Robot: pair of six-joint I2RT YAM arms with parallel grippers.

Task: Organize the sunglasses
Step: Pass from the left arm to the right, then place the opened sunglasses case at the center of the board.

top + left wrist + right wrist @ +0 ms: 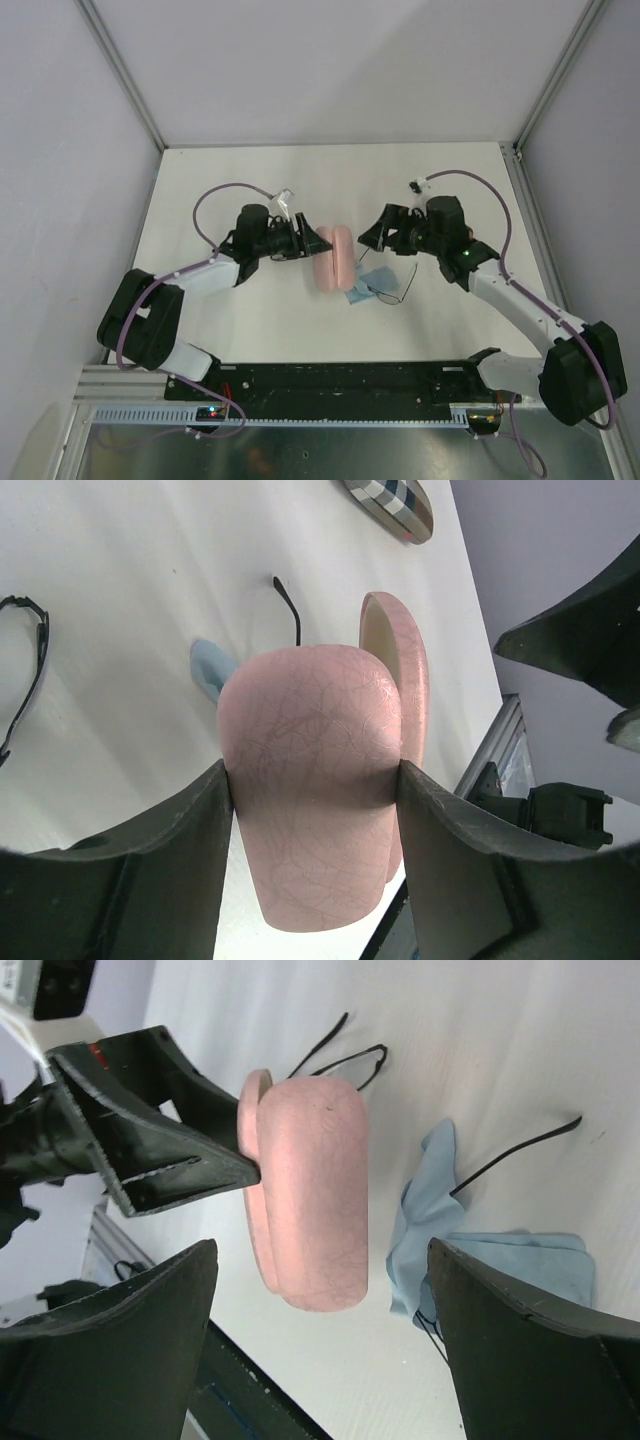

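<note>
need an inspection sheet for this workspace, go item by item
surface: white table, no damage seen
job's things: wire glasses partly on the blue cloth; black glasses flat on the table
clutter: pink case, open; checked case lying apart
hands: left hand clamped on pink case; right hand open, empty
cables: purple cables loop above both arms, no snag seen
surroundings: grey walls, metal frame posts, rail at near edge

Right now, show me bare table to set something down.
Free: the far table strip toward the back wall, and the near strip between the pink case and the base rail. Crowded: the centre, where the left gripper holds the case beside the blue cloth, wire sunglasses and open right gripper.
</note>
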